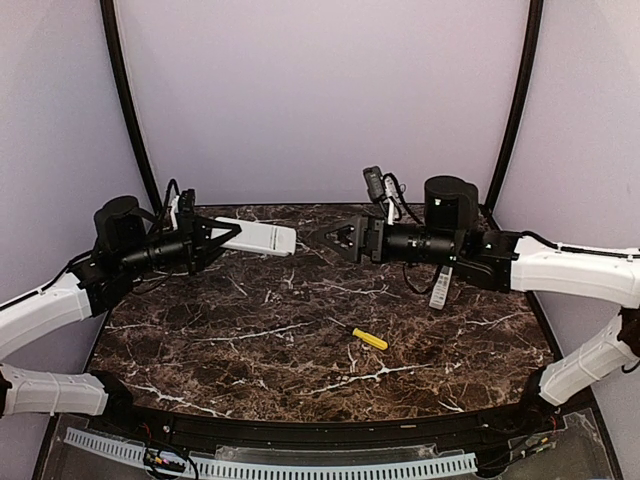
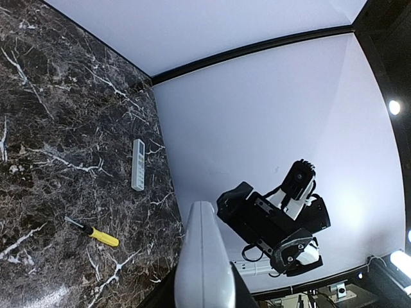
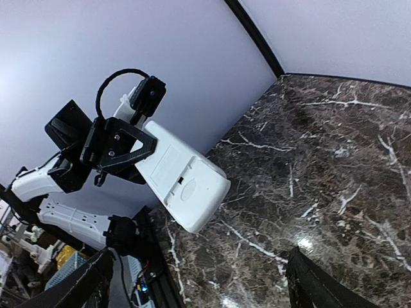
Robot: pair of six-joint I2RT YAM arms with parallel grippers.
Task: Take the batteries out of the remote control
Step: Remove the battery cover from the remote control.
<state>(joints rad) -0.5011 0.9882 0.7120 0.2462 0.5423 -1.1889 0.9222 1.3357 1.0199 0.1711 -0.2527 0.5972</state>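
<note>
Right wrist view puts your left gripper (image 3: 140, 146) up close: its jaws are pinched on one end of the remote control (image 3: 183, 183), which it holds in the air above the table (image 3: 334, 192); the remote's back is turned to this camera, showing a rectangular panel outline with a small notch and a round mark beneath it, too soft to read; the batteries are not to be seen in any view. From the top external view, the remote's long axis runs level, left to right, over the rear of the table, its free end pointing at your right gripper (image 1: 335, 240); that gripper is spread wide, apart from the remote, with its fingers (image 3: 80, 282) cut off at the bottom corners of its own wrist view. Left wrist view shows only the remote's narrow edge, blurred and cropped at the bottom. Farther out, a second remote (image 1: 440, 288) lies on the table partly under your right arm; its buttons are too small to make out. A yellow-handled screwdriver (image 1: 368, 338) lies nearer the front.
</note>
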